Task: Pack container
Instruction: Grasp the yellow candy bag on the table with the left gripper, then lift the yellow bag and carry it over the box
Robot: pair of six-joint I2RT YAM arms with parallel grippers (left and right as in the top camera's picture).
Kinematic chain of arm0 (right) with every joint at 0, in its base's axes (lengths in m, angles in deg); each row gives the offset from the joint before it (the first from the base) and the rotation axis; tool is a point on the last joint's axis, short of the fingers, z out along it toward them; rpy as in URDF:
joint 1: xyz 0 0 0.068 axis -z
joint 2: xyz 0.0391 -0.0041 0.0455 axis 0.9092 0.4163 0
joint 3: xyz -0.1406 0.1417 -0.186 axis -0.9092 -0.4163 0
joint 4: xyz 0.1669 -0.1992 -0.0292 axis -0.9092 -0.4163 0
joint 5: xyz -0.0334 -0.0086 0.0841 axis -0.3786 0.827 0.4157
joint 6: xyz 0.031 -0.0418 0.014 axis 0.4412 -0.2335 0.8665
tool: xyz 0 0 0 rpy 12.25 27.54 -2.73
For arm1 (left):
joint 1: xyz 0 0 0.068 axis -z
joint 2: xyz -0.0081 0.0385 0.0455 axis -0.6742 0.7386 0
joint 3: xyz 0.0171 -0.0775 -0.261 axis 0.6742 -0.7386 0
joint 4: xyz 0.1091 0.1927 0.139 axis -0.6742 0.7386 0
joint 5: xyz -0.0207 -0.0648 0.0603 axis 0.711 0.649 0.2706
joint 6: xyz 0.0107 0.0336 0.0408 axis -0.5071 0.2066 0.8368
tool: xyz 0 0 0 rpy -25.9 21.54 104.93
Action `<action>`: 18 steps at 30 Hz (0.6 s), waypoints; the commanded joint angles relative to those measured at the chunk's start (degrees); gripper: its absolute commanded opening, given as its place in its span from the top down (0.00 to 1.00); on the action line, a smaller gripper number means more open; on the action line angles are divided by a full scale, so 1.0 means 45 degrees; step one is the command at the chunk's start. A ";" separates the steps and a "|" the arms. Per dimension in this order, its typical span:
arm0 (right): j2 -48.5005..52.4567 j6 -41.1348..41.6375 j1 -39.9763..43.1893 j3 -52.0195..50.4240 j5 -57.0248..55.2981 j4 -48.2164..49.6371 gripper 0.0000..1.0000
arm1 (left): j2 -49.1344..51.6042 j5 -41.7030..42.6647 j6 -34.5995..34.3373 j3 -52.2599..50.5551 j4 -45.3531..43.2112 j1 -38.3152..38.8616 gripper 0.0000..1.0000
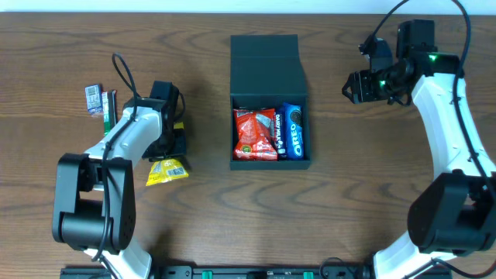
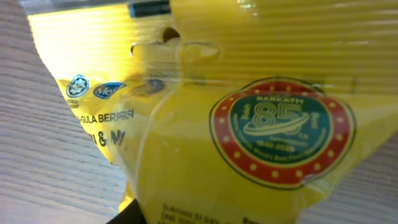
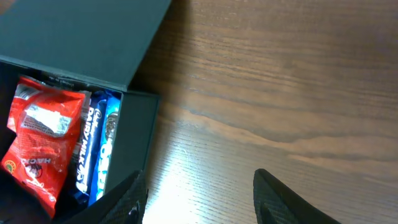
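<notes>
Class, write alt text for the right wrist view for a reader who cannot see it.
An open dark box at the left holds a red snack packet, a Dairy Milk bar and a blue Oreo pack. The right hand's two fingers stand apart and empty above the wooden table.

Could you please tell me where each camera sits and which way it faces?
Overhead: fixed above the table, facing straight down on the open container; left arm and right arm show.
Left wrist: on the left arm, close against a yellow packet filling the frame; the left end effector hardly shows.
Right wrist: on the right arm, facing down over wood beside the container; the open right end effector shows.
Shared: overhead and right wrist show the red packet in the container.
</notes>
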 commanded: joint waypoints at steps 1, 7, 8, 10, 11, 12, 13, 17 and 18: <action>-0.0316 -0.0083 -0.0121 -0.0073 0.0126 0.0044 0.45 | 0.0049 0.0097 -0.0330 0.0393 0.0214 0.0141 0.70; -0.0316 -0.0083 -0.0121 -0.0073 0.0121 0.0078 0.44 | -0.0350 -0.0840 -0.0413 0.2492 0.1054 0.1088 0.71; -0.0316 -0.0083 -0.0117 -0.0073 0.0126 0.0078 0.44 | -0.0364 -0.1078 -0.0408 0.2943 0.1190 0.1413 0.71; -0.0316 -0.0083 -0.0107 -0.0073 0.0121 0.0078 0.44 | -0.0364 -0.1457 -0.0413 0.3789 0.1394 0.2191 0.71; -0.0316 -0.0083 -0.0102 -0.0073 0.0121 0.0078 0.44 | -0.0359 -0.1559 -0.0418 0.4080 0.1384 0.2560 0.71; -0.0316 -0.0083 -0.0097 -0.0073 0.0121 0.0078 0.44 | -0.0359 -0.1559 -0.0457 0.4396 0.1355 0.2982 0.71; -0.0316 -0.0083 -0.0083 -0.0073 0.0121 0.0078 0.44 | -0.0359 -0.1559 -0.0617 0.4609 0.1273 0.3327 0.70; -0.0316 -0.0078 -0.0010 -0.0073 0.0126 0.0078 0.44 | -0.0355 -0.1554 -0.1914 0.4886 0.0374 0.4750 0.73; -0.0316 -0.0083 0.0005 -0.0073 0.0126 0.0073 0.44 | -0.0330 -0.1554 -0.2171 0.4886 0.0121 0.5066 0.75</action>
